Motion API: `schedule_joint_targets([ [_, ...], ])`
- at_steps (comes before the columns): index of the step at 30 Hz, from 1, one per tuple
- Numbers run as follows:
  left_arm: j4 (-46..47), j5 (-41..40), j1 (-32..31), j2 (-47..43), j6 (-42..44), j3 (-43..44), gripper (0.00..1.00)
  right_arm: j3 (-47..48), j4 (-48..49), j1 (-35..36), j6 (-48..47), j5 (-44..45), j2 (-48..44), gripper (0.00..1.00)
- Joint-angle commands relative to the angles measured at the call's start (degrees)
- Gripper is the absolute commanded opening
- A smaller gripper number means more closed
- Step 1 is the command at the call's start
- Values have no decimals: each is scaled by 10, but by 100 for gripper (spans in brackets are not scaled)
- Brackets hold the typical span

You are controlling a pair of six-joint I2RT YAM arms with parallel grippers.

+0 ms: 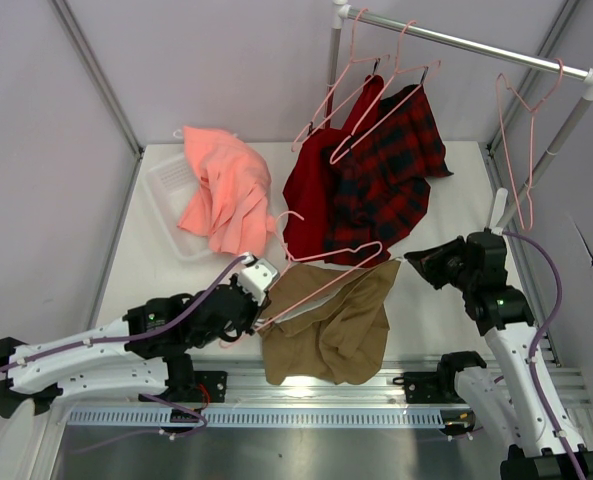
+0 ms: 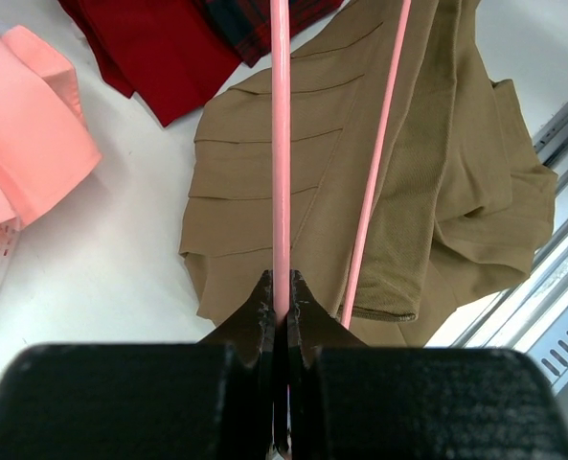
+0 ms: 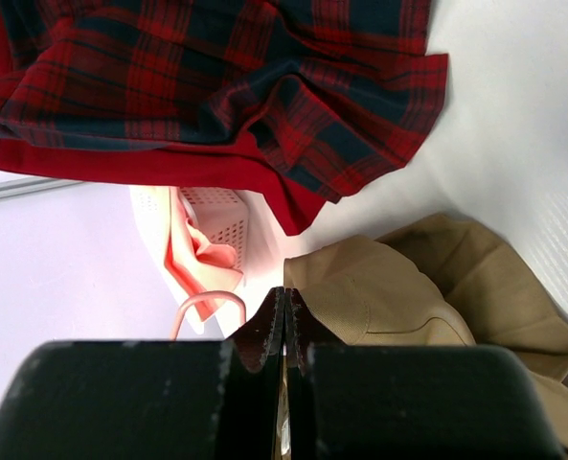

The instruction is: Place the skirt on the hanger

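Between tips of left tool (image 2: 282, 287) sat hanger (image 2: 281, 144), gripped; beneath lay skirt (image 2: 255, 192). Right tool (image 3: 284, 302) was clenched, skirt just ahead.

Four garments (image 1: 331, 325), four pink hangers (image 2: 281, 144), one basket (image 1: 166, 185).

skirt (image 1: 336, 330): plain khaki | hanger (image 2: 281, 144): pink | plaid garment (image 1: 386, 180): red with dark checks, possibly navy | heaped cloth (image 1: 226, 190): salmon-pink

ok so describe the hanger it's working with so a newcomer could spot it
On the white table, find the khaki skirt near the front edge. The hanger is the thin pink wire one lying across it, pinched in the left gripper. The other pink hangers all hang from the rail.
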Motion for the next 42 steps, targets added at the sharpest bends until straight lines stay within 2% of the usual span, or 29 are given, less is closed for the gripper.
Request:
schedule_joint_targets([
  [1,15,19,-4,-7,-8,2,0,8,8,-7,13,15,-6,0],
  [10,21,32,-4,-23,-6,1,0,4,13,-9,17,29,2,0],
  [28,33,74,-6,-2,3,-3,0,1,16,-26,14,34,-1,0],
  [37,25,59,-14,29,3,-4,0,7,23,-27,24,13,-4,0],
  [42,19,23,-33,53,5,3,0,8,21,-27,45,-5,1,0],
])
